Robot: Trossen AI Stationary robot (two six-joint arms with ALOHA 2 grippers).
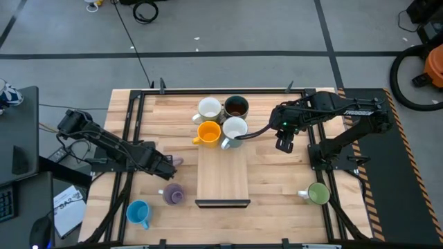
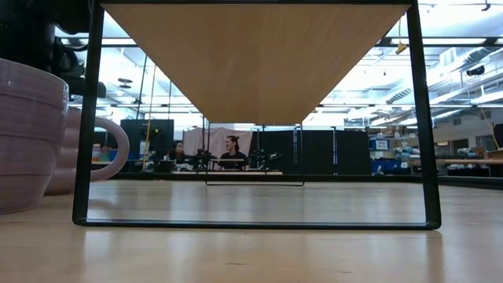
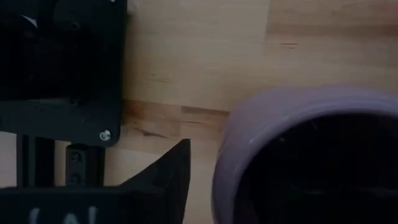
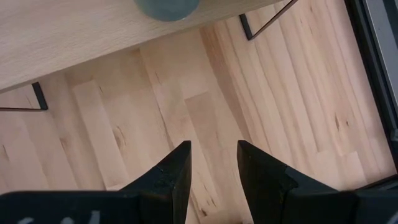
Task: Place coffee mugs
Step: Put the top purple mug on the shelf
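Two white mugs (image 1: 209, 108) (image 1: 234, 128), a dark grey mug (image 1: 236, 106) and an orange mug (image 1: 208, 133) stand on the far end of a wooden riser (image 1: 223, 176). One lavender mug (image 3: 311, 155) stands on the table left of the riser, under my left gripper (image 1: 166, 166), which points down at it. One finger (image 3: 168, 180) shows outside the mug's wall, with a strip of table between them; the other is lost in the mug's dark inside. A second lavender mug (image 1: 173, 194), a light blue mug (image 1: 138, 213) and a green mug (image 1: 318, 194) stand near the front. My right gripper (image 4: 213, 162) hangs open over bare table, right of the riser.
The riser's black wire legs (image 2: 82, 118) stand on the table, and the low view looks through under it. Black rails (image 1: 131, 138) run along both sides of the table. Bare wood lies between the riser and the right rail. People sit in the room behind.
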